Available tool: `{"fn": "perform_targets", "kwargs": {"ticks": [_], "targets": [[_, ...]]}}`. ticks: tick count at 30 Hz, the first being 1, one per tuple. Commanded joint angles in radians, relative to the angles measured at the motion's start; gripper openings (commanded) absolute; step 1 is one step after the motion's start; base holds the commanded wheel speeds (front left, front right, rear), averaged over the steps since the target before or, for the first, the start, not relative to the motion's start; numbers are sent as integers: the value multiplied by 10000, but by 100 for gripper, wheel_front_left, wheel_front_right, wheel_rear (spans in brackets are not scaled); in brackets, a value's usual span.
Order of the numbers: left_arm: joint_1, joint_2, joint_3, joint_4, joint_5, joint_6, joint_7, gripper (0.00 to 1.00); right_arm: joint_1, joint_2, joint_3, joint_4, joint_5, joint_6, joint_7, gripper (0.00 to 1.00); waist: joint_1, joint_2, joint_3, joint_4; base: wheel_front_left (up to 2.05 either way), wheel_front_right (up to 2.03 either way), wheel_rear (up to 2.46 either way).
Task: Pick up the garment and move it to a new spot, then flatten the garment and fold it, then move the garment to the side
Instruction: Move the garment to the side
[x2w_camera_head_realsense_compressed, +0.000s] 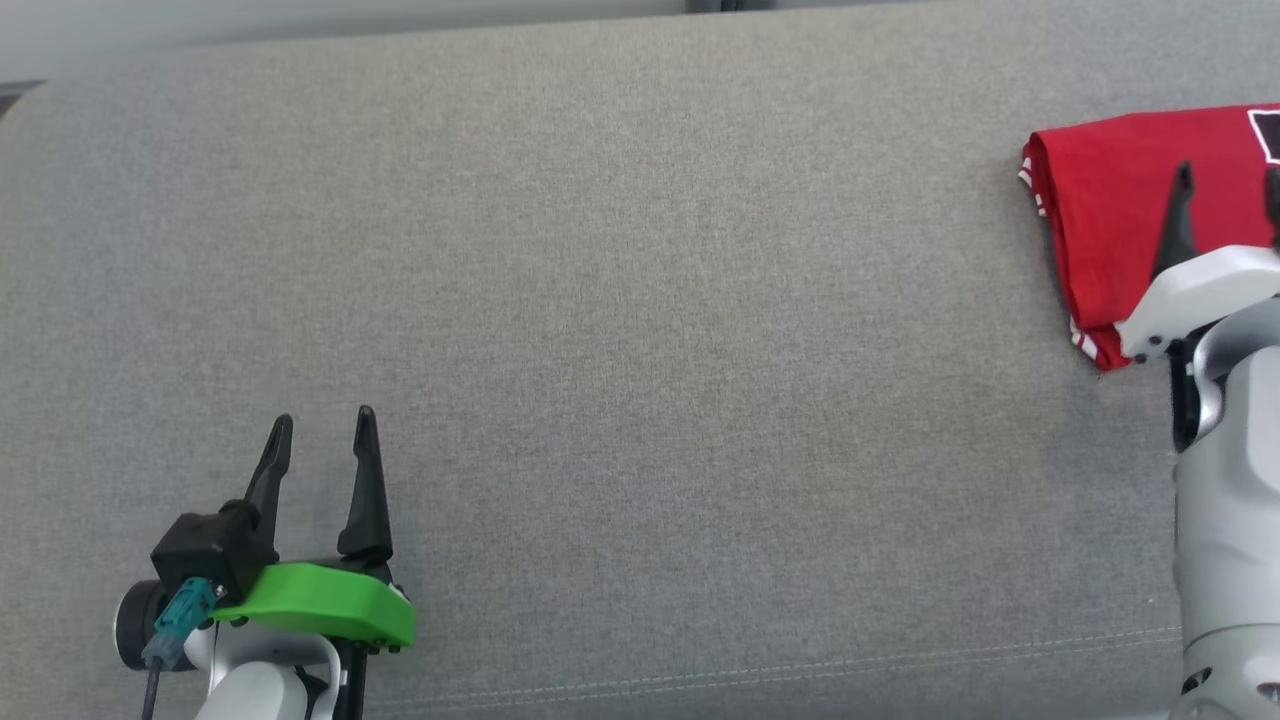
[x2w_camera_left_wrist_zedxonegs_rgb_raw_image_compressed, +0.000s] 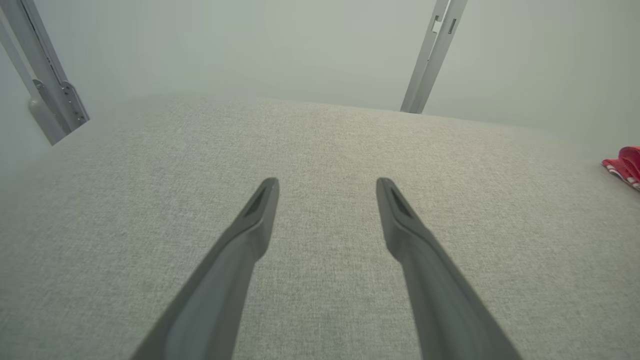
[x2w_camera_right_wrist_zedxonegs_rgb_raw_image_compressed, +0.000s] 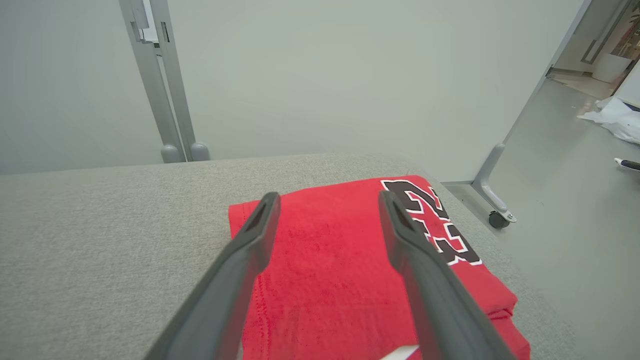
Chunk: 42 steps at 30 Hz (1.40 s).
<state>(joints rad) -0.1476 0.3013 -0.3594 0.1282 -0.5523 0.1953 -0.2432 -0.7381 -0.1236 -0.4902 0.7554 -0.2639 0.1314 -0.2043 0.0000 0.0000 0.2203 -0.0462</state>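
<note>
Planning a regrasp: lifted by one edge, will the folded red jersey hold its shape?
Probably not: the red jersey is soft, layered cloth, so it would likely droop and unfold. Pushed, it may bunch on the textured cushion.

left gripper (x2w_camera_head_realsense_compressed: 324, 418): two long dark tapered fingers (x2w_camera_left_wrist_zedxonegs_rgb_raw_image_compressed: 250, 235), shallow slot inside each tip | wrist mount: bright green plastic cover (x2w_camera_head_realsense_compressed: 330, 605), small dark screws along its edge | black camera block (x2w_camera_head_realsense_compressed: 210, 550), teal connector (x2w_camera_head_realsense_compressed: 185, 612), dark cable (x2w_camera_head_realsense_compressed: 152, 690) | right gripper (x2w_camera_head_realsense_compressed: 1228, 175): same dark fingers, white shell (x2w_camera_head_realsense_compressed: 1200, 290) | right forearm (x2w_camera_head_realsense_compressed: 1230, 520): smooth pale silver-grey
</note>
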Motion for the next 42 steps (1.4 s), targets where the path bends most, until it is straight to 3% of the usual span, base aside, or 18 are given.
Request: {"fn": "perform_targets", "kwargs": {"ticks": [1, 7, 15, 23, 33, 42], "targets": [[186, -65, 97, 83, -106, 68, -42, 100, 371, 126, 162, -73, 278, -16, -19, 100, 0, 0, -1018, 90, 0, 0, 0], [578, -192, 392, 515, -540, 236, -10, 100, 1237, 647, 1128, -498, 1873, -17, -11, 100, 0, 0, -1868, 146, 0, 0, 0], [939, -235, 822, 771, -981, 480, 0, 100, 2689, 718, 2770, -1240, 3684, -14, 158, 100, 0, 0, -2594, 414, 0, 0, 0], [1593, -168, 1150, 579, -1211, 123, -137, 100, 4506, 723, 4046, -2460, 5421, -14, 36, 100, 0, 0, -3115, 809, 0, 0, 0], [2521, 201, 1089, 535, -522, -464, -227, 100, 6492, 714, 5111, -4155, 5764, -10, -201, 100, 0, 0, -3366, 1057, 0, 0, 0], [3195, -208, 1467, 239, 88, -899, -219, 100, 7665, 712, 5220, -4921, 5226, -11, -108, 100, 0, 0, -3400, 999, 0, 0, 0]]}}
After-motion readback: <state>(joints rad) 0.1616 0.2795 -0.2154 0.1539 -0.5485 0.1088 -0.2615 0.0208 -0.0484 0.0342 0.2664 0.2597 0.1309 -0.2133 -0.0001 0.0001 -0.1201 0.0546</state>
